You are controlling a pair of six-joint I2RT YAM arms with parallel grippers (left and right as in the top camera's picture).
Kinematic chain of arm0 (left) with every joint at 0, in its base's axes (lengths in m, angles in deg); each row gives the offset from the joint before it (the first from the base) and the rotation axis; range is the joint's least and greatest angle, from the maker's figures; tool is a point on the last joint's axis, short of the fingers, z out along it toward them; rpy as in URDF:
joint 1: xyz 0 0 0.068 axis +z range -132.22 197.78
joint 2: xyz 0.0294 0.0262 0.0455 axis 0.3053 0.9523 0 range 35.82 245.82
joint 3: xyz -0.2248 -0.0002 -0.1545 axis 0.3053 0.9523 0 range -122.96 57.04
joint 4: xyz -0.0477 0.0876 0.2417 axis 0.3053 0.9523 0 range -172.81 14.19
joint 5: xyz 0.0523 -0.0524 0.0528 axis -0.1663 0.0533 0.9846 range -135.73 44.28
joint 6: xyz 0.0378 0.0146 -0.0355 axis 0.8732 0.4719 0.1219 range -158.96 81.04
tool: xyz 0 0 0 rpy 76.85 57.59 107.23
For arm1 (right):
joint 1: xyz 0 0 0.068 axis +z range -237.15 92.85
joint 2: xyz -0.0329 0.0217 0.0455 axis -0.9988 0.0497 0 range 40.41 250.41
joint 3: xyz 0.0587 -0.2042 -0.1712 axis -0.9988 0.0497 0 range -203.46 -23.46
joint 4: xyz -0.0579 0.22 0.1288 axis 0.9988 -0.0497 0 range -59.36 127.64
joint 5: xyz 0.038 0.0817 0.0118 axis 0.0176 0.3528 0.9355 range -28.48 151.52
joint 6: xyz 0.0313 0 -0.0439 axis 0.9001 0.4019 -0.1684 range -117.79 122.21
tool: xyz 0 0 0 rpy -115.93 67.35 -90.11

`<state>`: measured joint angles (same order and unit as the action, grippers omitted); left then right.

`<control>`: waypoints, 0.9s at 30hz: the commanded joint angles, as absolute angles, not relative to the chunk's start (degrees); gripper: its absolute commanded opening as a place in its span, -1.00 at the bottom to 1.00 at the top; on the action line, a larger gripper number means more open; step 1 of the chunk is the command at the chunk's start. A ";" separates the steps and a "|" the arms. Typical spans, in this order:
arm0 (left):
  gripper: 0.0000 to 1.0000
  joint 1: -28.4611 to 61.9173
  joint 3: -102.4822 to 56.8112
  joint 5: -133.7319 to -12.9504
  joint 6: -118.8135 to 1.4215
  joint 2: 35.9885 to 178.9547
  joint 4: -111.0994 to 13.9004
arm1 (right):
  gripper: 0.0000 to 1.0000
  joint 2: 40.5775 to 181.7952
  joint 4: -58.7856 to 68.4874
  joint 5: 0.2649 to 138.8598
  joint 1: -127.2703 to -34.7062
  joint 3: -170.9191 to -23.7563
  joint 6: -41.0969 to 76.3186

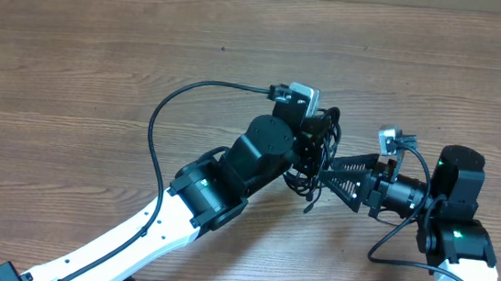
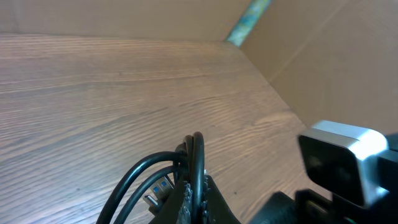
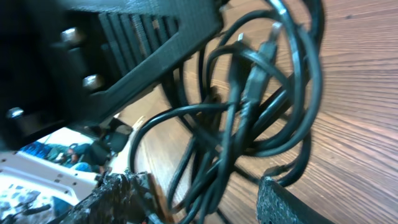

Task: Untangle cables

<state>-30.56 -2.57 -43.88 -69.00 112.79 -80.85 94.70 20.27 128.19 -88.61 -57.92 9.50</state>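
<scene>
Left gripper [image 1: 310, 149] first: its jaws are pinched tight on the cables [image 1: 313, 179]. From its own camera I see the cords rise in a loop straight out of the closed tips, with a plug [image 2: 159, 194] just beside them on the left. Right gripper [image 1: 328, 174] comes at the same bundle from the right with its jaws standing apart. In its wrist view several loops run through the gap between the two fingers [image 3: 286, 202], but that picture is so close and blurred that I can't say whether either pad touches a cord. The bundle sits between the two grippers, a little right of the middle of the table [image 1: 94, 42]. I've got plenty of bare wood to the left and toward the far side, where the left wrist view shows the tabletop ending at a plain wall [image 2: 323, 62]. Both arms crowd the near edge, and the left arm's thick wire [image 1: 153, 127] arcs out over the wood on the left.
</scene>
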 commanded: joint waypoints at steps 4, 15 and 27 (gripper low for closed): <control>-0.92 -30.23 -3.86 -52.27 -68.83 112.95 -83.14 | 0.25 94.50 20.60 123.67 -88.39 -58.99 9.68; -0.92 -30.25 -3.86 -57.49 -72.06 112.97 -83.19 | -0.40 94.50 21.04 124.13 -88.39 -58.99 9.70; -0.92 -30.28 -3.86 -58.19 -72.85 112.97 -83.49 | -0.92 94.50 21.23 125.37 -88.39 -58.99 9.70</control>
<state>-30.45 -2.57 -56.42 -71.73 112.82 -83.04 94.70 20.60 123.95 -88.63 -57.92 10.14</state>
